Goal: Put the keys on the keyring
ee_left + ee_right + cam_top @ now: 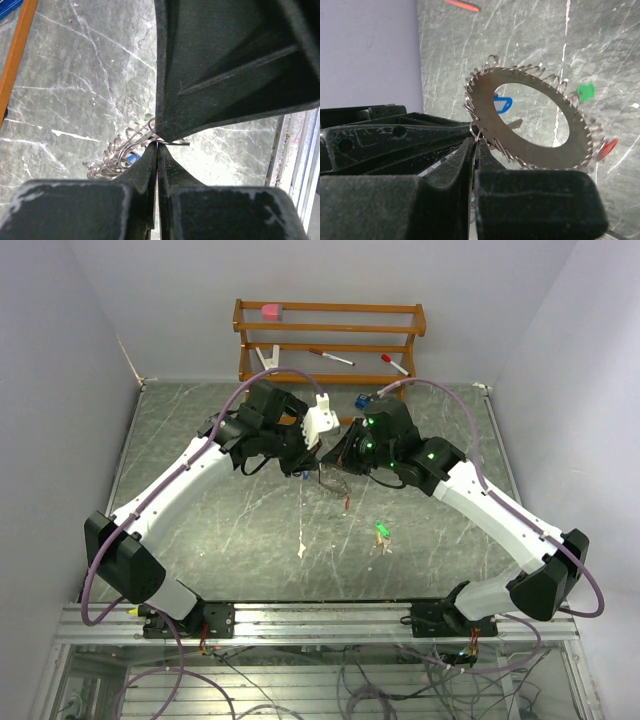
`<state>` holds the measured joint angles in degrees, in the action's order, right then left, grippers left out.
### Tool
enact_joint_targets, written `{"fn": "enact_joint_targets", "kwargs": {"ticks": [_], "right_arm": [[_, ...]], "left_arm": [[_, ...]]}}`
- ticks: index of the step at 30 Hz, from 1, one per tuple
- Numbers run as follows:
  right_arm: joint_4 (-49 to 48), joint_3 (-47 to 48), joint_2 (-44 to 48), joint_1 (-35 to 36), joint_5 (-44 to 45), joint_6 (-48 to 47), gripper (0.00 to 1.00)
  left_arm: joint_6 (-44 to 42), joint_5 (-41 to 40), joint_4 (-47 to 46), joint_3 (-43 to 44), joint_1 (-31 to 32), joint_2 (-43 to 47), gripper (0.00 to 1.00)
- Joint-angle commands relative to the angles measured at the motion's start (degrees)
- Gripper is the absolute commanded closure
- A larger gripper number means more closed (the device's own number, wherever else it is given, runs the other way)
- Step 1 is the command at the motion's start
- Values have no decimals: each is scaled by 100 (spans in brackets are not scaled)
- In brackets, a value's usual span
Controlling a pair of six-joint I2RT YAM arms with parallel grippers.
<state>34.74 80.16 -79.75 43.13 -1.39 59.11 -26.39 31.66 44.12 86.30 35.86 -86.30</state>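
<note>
The right end effector point(475, 145) is clamped shut on the rim of the keyring point(535, 157), held over the middle of the bench point(200, 530). The left end effector point(158, 150) is closed at the ring's wire loops, though what it pinches I cannot tell. Threading seems in hand and next needs fine alignment; 1 green key point(381, 531) lies loose, nearer and right.

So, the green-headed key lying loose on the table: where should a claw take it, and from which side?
Take the green key by its plastic head, coming straight down from above and closing across its side edges. It seems to lie flat on the table, so a sideways approach would likely only push it, and the head is its broadest part; the metal blade looks thin.
</note>
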Motion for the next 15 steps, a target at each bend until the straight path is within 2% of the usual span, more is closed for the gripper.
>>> {"fn": "enact_joint_targets", "kwargs": {"ticks": [1, 8, 15], "right_arm": [[-42, 307, 166, 25, -145, -30, 100], [-42, 202, 235, -2, -199, 246, 100], [-234, -104, 296, -23, -236, 1002, 100]], "left_arm": [[-273, -146, 34, 2, 18, 153, 93], [-391, -335, -33, -80, 9, 149, 93], [-267, -411, 30, 242, 9, 230, 93]]}}
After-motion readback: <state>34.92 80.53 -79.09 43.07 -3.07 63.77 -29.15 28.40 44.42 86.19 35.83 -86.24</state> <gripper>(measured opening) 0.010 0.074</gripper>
